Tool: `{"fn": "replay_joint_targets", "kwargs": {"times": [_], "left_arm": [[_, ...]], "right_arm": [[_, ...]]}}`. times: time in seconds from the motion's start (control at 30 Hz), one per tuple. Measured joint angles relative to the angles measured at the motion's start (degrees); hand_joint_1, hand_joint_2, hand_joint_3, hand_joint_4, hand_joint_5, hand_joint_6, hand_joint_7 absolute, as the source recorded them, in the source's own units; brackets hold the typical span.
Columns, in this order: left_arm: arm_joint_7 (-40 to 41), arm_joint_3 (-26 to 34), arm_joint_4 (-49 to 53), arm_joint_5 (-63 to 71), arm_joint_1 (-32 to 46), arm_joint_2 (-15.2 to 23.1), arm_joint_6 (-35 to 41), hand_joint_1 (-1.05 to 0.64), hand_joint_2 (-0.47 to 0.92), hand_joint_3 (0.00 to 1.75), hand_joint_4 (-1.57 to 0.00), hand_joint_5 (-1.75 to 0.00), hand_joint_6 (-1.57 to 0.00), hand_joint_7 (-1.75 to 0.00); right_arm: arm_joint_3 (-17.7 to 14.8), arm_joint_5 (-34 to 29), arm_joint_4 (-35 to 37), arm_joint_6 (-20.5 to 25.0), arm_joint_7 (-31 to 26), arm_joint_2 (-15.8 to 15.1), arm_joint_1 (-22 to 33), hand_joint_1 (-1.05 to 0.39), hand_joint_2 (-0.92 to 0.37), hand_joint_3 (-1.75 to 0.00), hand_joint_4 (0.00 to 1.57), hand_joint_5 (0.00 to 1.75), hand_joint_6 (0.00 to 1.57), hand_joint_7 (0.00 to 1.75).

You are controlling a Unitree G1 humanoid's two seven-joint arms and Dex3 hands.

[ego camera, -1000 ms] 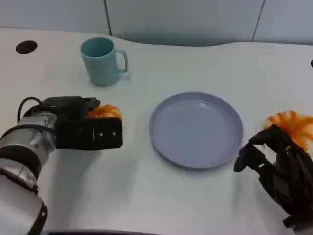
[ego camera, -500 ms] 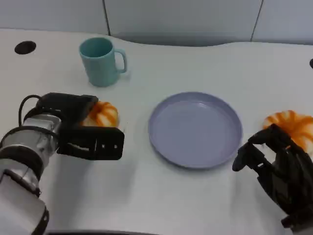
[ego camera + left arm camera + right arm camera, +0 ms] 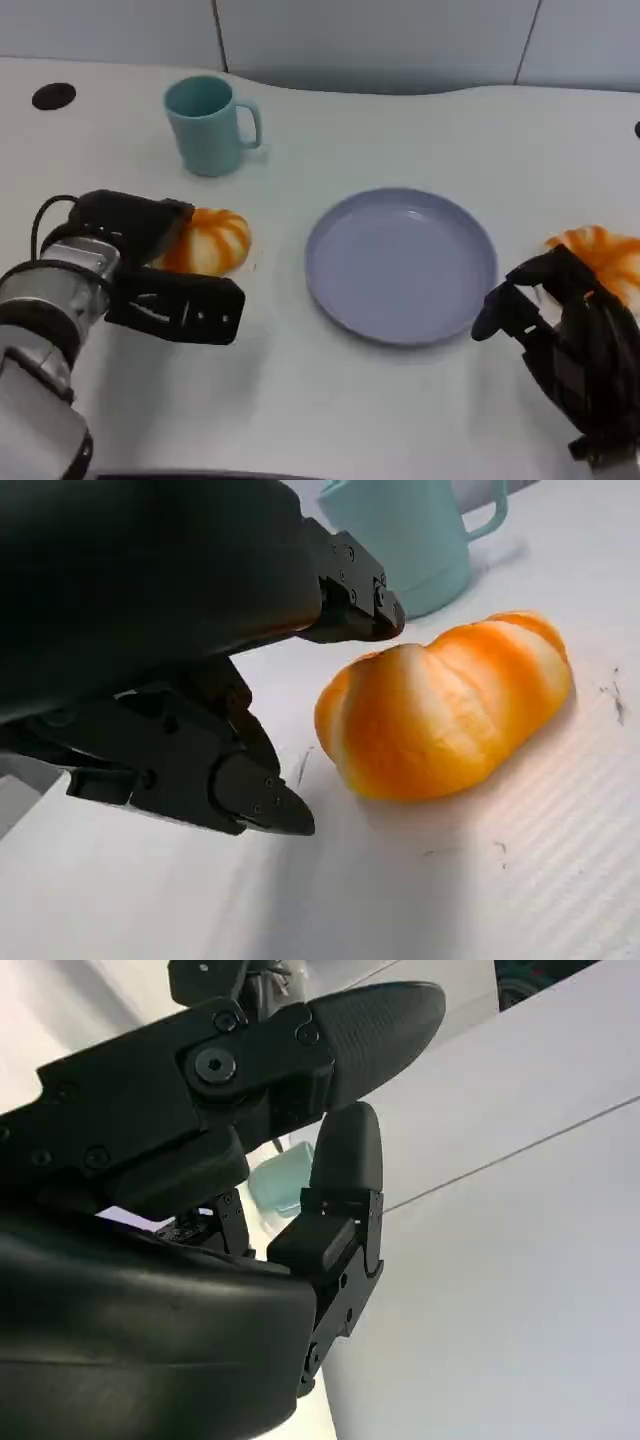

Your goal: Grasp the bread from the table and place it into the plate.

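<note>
Head view: bread (image 3: 205, 241) lay on the white table (image 3: 300, 400) at left of centre, well apart from the lavender plate (image 3: 401, 263), which sat at centre frame with nothing on it. Left hand (image 3: 160, 270) was at lower left, fingers apart, holding nothing; one finger lay over the near-left edge of the bread, another stretched along the table just below it. Left wrist view confirmed this: bread (image 3: 445, 720) rested free on the table, the hand's (image 3: 300, 720) fingertips spread either side of its end, not closed on it. Teal mug (image 3: 209, 125) stood at upper left, beyond the bread. A second orange bread piece (image 3: 600, 255) lay at the right edge. Right hand (image 3: 570, 350) sat at lower right just in front of it, fingers loosely curled with gaps, holding nothing.
</note>
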Motion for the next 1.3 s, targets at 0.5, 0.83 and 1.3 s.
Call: {"fn": "replay_joint_targets", "kwargs": {"times": [0.5,0.83,1.3], "left_arm": [[3.0,-0.8,-0.9,0.6,-6.3,2.1,-4.2,-0.03,0.81,0.00,-1.16,-0.05,-1.11,-0.02],[2.7,-2.0,-0.8,2.2,-7.8,2.5,-4.9,-0.05,0.82,0.00,-1.17,-0.06,-1.11,-0.01],[-9.8,2.1,-0.8,-2.9,-8.2,2.1,-5.8,-0.51,0.87,0.01,-0.41,0.00,-0.42,0.00]], "right_arm": [[0.0,0.0,-0.5,0.0,-1.5,0.0,0.1,-0.57,-0.92,-0.11,0.59,1.69,0.69,1.17],[0.0,-0.2,0.3,0.0,-1.7,0.0,-0.8,-0.57,-0.92,-0.13,0.57,1.72,0.68,1.18],[-0.1,-0.3,1.2,-0.4,-1.7,0.0,-1.2,-0.57,-0.92,-0.13,0.56,1.72,0.67,1.17]]}}
